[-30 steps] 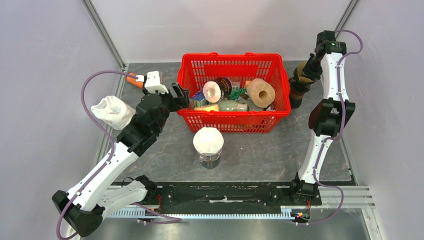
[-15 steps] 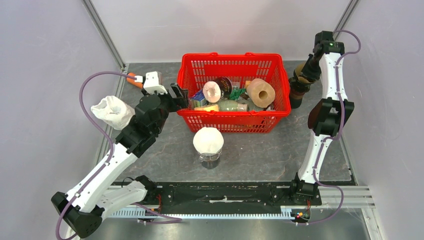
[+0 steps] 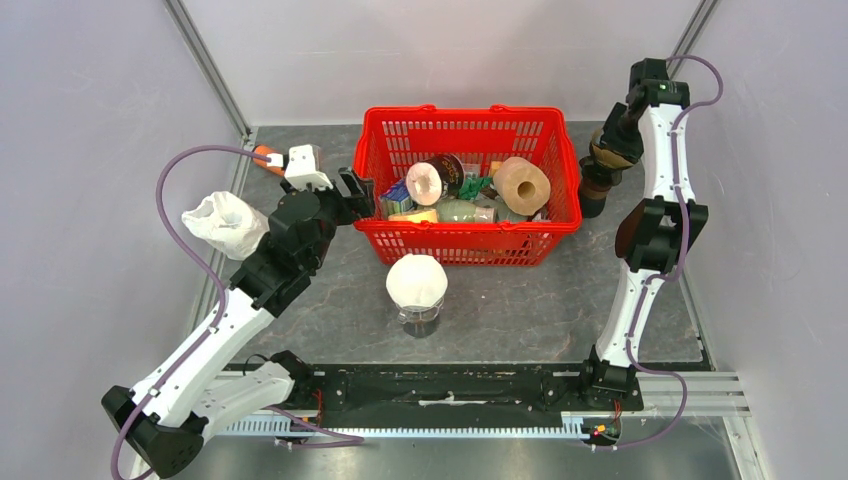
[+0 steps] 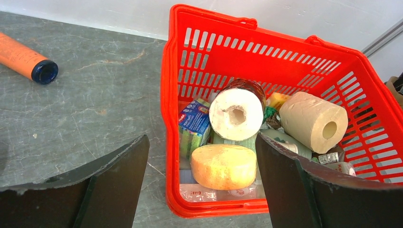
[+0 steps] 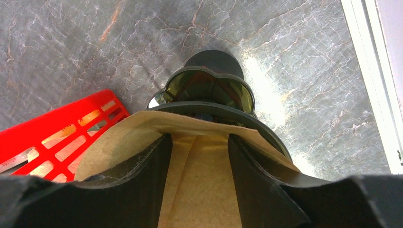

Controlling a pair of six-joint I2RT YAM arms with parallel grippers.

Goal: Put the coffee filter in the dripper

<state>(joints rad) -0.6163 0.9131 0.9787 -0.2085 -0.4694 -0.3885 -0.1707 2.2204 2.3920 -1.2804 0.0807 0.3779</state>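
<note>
Right gripper [image 5: 197,142] — jaws parted — hangs over coffee filter [image 5: 119,137] in dripper [image 5: 218,110].

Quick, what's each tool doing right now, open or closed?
Left tool: open, empty.
Right tool: open, over the coffee filter in the dripper.

- The basket [image 3: 470,250] sits at the middle back of the table [image 3: 520,300], with one roll [image 3: 521,185] in its right half and another roll [image 3: 424,183] left of that.
- The dripper [image 3: 592,192] stands just right of the basket. The coffee filter [image 5: 114,140] sits in its top, under my right gripper [image 5: 197,142].
- A jar [image 3: 417,318] stands in front of the basket.
- A bag [image 3: 225,222] lies at the table's left edge, and a tube [image 4: 26,58] lies behind it.
- My left gripper [image 4: 200,140] hangs at the basket's left end.
</note>
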